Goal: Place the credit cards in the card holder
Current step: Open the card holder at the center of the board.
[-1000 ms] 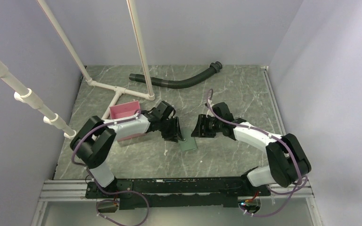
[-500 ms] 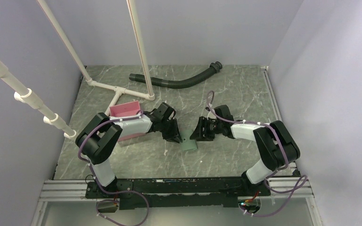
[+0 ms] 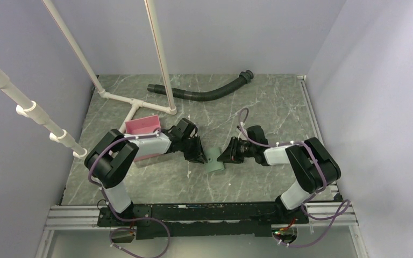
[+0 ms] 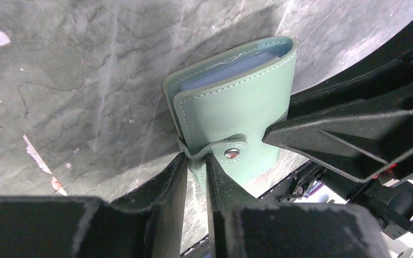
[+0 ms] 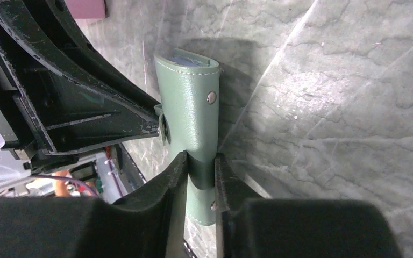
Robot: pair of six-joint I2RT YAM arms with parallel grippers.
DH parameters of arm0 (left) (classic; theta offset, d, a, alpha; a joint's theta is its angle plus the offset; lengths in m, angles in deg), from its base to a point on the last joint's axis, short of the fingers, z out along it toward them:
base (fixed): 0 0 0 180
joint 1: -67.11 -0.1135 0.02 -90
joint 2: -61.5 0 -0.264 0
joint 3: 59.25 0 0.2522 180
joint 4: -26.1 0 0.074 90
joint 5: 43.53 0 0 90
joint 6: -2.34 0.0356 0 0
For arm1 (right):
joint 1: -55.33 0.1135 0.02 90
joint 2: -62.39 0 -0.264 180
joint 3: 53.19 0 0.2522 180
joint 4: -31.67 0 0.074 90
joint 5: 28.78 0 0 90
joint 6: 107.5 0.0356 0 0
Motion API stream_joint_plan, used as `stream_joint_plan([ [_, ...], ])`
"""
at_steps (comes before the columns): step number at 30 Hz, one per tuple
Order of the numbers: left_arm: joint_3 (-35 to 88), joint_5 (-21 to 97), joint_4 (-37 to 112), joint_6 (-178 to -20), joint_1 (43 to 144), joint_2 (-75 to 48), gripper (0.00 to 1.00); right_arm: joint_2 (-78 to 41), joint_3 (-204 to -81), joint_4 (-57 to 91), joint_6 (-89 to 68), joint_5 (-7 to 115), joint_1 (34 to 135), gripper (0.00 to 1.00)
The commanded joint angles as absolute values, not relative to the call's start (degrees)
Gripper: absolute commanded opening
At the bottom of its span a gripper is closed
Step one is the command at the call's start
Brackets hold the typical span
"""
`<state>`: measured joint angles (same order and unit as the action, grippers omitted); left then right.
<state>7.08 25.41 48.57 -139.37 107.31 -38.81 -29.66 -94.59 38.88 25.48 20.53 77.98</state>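
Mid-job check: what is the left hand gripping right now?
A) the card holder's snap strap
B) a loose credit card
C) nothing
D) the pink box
A: the left wrist view shows the left hand closed on the snap strap of the card holder.

The card holder (image 3: 213, 162) sits on the table (image 3: 258, 107) between the left tool (image 3: 200, 157) and right tool (image 3: 226, 156).
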Motion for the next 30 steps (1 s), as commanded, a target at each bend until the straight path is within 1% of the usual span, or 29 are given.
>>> stream_joint_plan([
  [1,5.2,29.7,47.5,-136.9,108.3,-40.1,0.27,-25.2,-98.1,41.6,25.5,24.1,84.9,0.13],
  [3,6.4,29.9,49.3,-136.7,108.3,-39.4,0.31,-22.7,-98.9,37.6,24.4,30.6,86.6,0.01],
  [5,6.7,30.5,50.5,-137.3,108.3,-37.5,0.38,-20.4,-100.8,30.8,21.6,38.7,88.5,0.0],
  [8,6.3,31.9,51.6,-138.3,108.3,-33.6,0.55,-16.7,-104.0,21.0,17.3,51.6,92.7,0.0],
  [9,6.8,32.9,52.9,-138.3,108.3,-32.8,0.56,-15.8,-104.8,17.7,16.7,55.0,94.1,0.0],
  [12,8.3,35.6,55.7,-139.9,108.4,-31.7,0.5,-14.7,-106.5,13.8,17.8,60.7,96.4,0.0],
  [13,8.4,35.9,55.7,-140.7,108.4,-31.5,0.49,-14.7,-107.0,12.8,18.1,62.7,97.3,0.0],
  [18,8.6,36.7,52.3,-144.6,109.1,-30.0,0.52,-14.4,-108.8,9.3,19.9,69.7,100.4,0.0],
  [22,8.3,39.6,51.4,-146.1,109.4,-26.9,0.57,-13.6,-108.5,9.5,20.2,69.9,100.9,0.0],
  [26,8.8,38.6,49.8,-147.1,109.3,-27.1,0.6,-13.7,-108.2,9.8,20.8,69.6,100.9,0.0],
  [30,11.2,36.6,51.3,-147.0,109.3,-30.8,0.56,-13.1,-108.2,9.8,21.3,69.8,100.9,0.0],
])
